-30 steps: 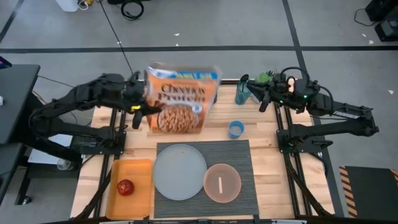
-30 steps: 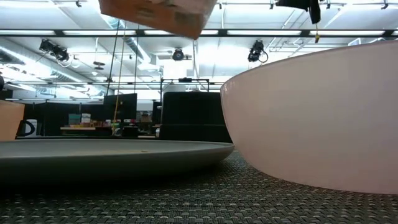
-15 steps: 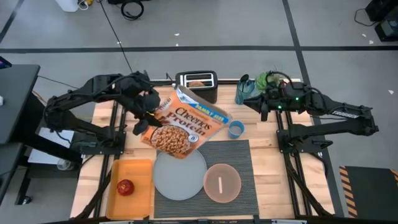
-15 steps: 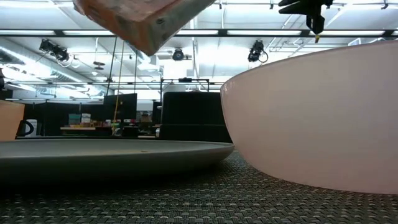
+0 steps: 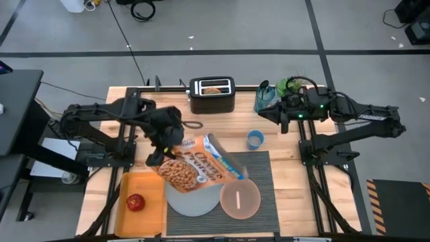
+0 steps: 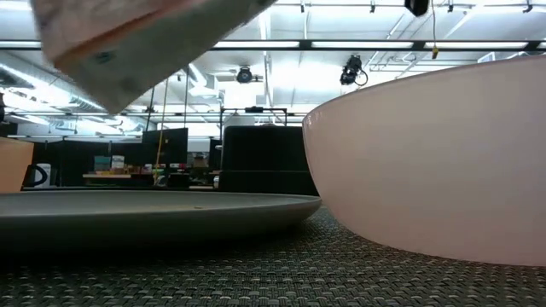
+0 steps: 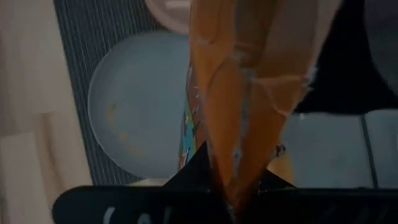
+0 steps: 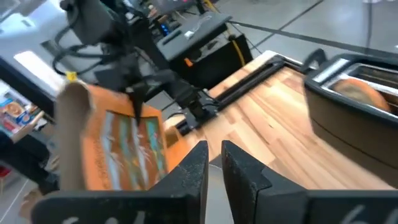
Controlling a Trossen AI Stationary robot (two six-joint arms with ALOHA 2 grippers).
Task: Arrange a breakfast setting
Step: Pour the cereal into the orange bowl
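Note:
An orange cereal box (image 5: 201,167) hangs slanted over the pale blue-grey plate (image 5: 191,202) and the dark ribbed mat (image 5: 259,168). My left gripper (image 5: 161,146) is shut on it. The box's right end reaches toward the pink bowl (image 5: 240,198), which holds a slim utensil (image 5: 238,198). No cereal shows outside the box. In the low view the box's corner (image 6: 128,43) hangs blurred above the plate (image 6: 153,209), beside the bowl (image 6: 426,153). My right gripper (image 8: 215,165) hovers over the table's far right (image 5: 269,113), a narrow gap between its fingers and nothing in it. My left gripper pinches a narrow cardboard edge of the box (image 7: 235,177) between its two fingers, at the end away from the bowl. The fingers slant down from the far left. The box is lifted clear and runs on beyond the fingers, tilted, above the plate (image 7: 137,106).
A black toaster (image 5: 212,94) with a bagel (image 5: 213,88) in a slot stands at the far edge. A blue cup (image 5: 254,139) sits right of centre. Teal and green items (image 5: 265,97) stand far right. An orange tray (image 5: 144,188) near left holds a red apple (image 5: 136,202).
My left gripper has swung from the far side toward the near edge and down, turning as it went. The box has gone with it, from standing upright near the toaster to slanting over the plate and mat. My right gripper has shifted a little toward the table's left.

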